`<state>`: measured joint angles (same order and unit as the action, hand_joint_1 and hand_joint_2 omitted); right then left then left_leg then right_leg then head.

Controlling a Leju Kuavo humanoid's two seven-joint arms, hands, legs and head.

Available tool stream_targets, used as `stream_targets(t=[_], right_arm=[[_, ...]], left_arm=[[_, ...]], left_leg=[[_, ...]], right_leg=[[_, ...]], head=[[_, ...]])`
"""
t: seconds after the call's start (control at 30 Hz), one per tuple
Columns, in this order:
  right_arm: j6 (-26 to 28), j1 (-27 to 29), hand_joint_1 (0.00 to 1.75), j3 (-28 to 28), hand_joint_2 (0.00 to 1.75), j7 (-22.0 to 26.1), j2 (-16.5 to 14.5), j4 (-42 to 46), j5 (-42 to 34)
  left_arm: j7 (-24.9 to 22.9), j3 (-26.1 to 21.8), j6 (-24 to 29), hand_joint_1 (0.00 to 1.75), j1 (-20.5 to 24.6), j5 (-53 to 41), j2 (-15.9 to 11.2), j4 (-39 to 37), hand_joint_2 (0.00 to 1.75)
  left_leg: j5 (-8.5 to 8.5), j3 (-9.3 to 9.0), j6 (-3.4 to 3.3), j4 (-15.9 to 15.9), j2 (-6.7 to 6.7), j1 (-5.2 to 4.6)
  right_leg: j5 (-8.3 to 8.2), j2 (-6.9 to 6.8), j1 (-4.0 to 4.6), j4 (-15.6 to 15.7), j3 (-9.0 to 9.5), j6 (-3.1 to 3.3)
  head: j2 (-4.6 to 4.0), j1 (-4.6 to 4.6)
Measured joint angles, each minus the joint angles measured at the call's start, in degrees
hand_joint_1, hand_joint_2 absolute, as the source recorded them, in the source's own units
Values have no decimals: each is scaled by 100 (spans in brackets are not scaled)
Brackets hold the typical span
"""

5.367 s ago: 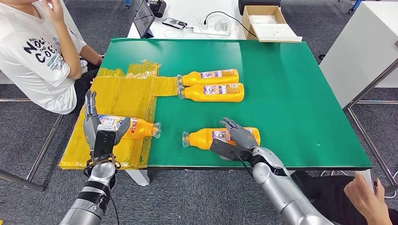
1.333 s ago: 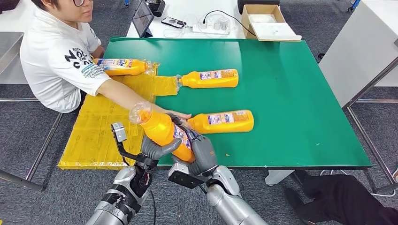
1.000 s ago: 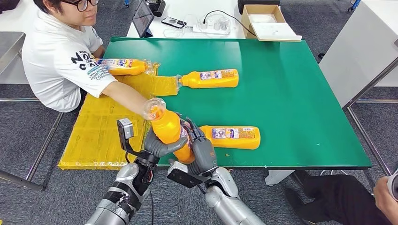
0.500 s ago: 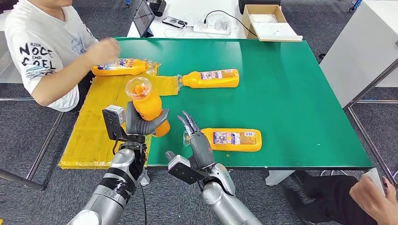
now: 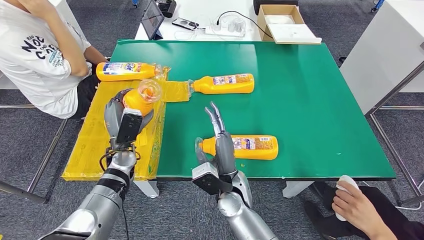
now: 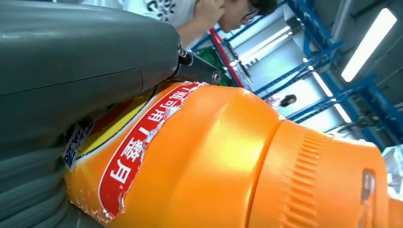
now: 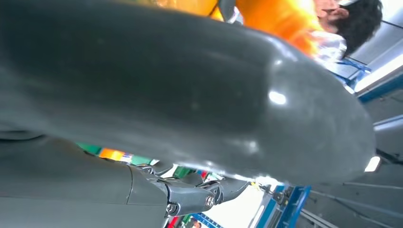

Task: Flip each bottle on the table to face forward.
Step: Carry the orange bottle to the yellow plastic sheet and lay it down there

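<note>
My left hand [image 5: 121, 116] gripped an orange bottle [image 5: 138, 99] above the yellow sheet [image 5: 100, 145] at the table's [image 5: 310, 90] left edge, cap end tilted away from me. My right hand [image 5: 218, 142] stood empty, fingers apart — well above the cap end of the near-edge bottle [image 5: 245, 147], whose long axis ran along that edge. I judged the right hand nearer.

Silver arms, grey robot hand [image 5: 221, 150] with dark fingers, black wrist cable.

Person in white tee [image 5: 35, 50] at left; cardboard box [image 5: 285, 22], tablet [image 5: 153, 19] behind.
</note>
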<state>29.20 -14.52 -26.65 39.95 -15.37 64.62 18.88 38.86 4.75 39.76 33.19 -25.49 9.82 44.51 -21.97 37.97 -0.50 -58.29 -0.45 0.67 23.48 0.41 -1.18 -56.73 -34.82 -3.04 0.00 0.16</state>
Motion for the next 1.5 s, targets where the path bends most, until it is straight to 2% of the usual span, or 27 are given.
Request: stream_targets(t=[0.07, 0.13, 0.27, 0.3, 0.37, 0.6, 0.77, 0.9, 0.93, 1.0, 1.03, 1.07, 1.13, 1.3, 1.5], right_arm=[[8, 19, 0, 1, 0, 2, 0, 68, -15], [26, 28, 0, 1, 0, 4, 0, 117, -57], [48, 37, 0, 0, 0, 8, 0, 188, -187], [44, 38, 0, -1, 0, 8, 0, 198, -215], [24, 38, 0, -1, 0, 9, 1, 210, -269], [-67, 38, 0, -3, 0, 13, 14, 227, -364], [-179, 38, 0, -3, 0, 14, 20, 227, -375], [-248, 39, 0, -3, 0, 13, 20, 227, -382], [-257, 39, 0, -3, 0, 14, 20, 227, -380], [-268, 39, 0, -3, 0, 15, 20, 227, -372], [-272, 39, 0, -3, 0, 15, 20, 227, -366], [-279, 39, 0, -3, 0, 14, 20, 227, -361], [-310, 39, 0, -3, 0, 8, 20, 225, -348], [-372, 38, 0, -1, 0, -21, 20, 216, -325], [-520, 33, 0, 4, 0, -27, 20, 154, -322]], left_arm=[[-53, -31, 22, 175, 32, -148, -37, -125, 175], [-336, -161, 27, 175, 52, -812, -57, -201, 175], [-1353, -654, 30, 175, 108, -3984, -156, -392, 175], [-1548, -766, 30, 175, 126, -4614, -204, -479, 175], [-1826, -923, 31, 175, 172, -5255, -315, -689, 175], [-2169, -1037, -5, 175, 364, -5720, -626, -1517, 175], [-2390, -986, -562, 175, 513, -6144, -785, -1951, 175], [-2316, -970, -1008, 175, 595, -6011, -867, -2145, 175], [-2291, -972, -1097, 161, 624, -5940, -874, -2168, 175], [-2258, -976, -1278, 75, 682, -5791, -889, -2221, 175], [-2256, -978, -1358, 31, 707, -5731, -894, -2246, 131], [-2267, -981, -1443, 1, 730, -5679, -898, -2271, 87], [-2308, -996, -1663, 0, 782, -5577, -899, -2323, 0], [-2249, -1091, -2213, 0, 843, -5249, -891, -2400, 0], [-1552, -1478, -3451, 0, 992, -4272, -859, -2418, 0]], left_leg=[[0, 0, 0, 0, -1, 0], [0, 1, 0, 0, 0, 0], [0, 1, 0, 0, 2, 0], [0, 1, 0, 0, 5, 0], [0, 1, 0, 0, 10, 0], [2, 2, 3, 0, 6, 4], [2, 3, 3, 0, 7, 2], [2, 2, 3, 0, 5, 2], [2, 2, 3, 0, 3, 2], [2, 2, 3, 0, -1, 2], [2, 1, 3, 0, -2, 3], [2, 1, 3, 0, -2, 3], [2, 0, 3, 0, -5, 2], [4, -3, 1, 0, -6, 2], [4, -22, 0, 1, -12, 1]], right_leg=[[0, 0, 0, 0, 0, 0], [0, 0, 0, 0, 1, 0], [0, 1, 0, 0, -1, 0], [0, 1, 0, 0, -1, 0], [0, 2, 1, 0, -4, 0], [1, 2, 1, -1, -4, 1], [0, 2, 0, -1, -4, 1], [0, 2, 0, -1, -4, 1], [0, 1, 0, -1, -3, 1], [0, 1, 0, -1, -1, 1], [0, 0, 0, -1, -1, 1], [0, 0, 0, -1, 0, 1], [0, -1, 0, -1, 2, 1], [0, -2, -1, -1, 5, 1], [1, -4, -1, 0, 26, 1]], head=[[0, -1], [0, 0], [0, 1], [0, 1], [0, 1], [0, 2], [0, 1], [0, 1], [0, 1], [0, 1], [0, 1], [0, 1], [0, 1], [0, 1], [0, -1]])
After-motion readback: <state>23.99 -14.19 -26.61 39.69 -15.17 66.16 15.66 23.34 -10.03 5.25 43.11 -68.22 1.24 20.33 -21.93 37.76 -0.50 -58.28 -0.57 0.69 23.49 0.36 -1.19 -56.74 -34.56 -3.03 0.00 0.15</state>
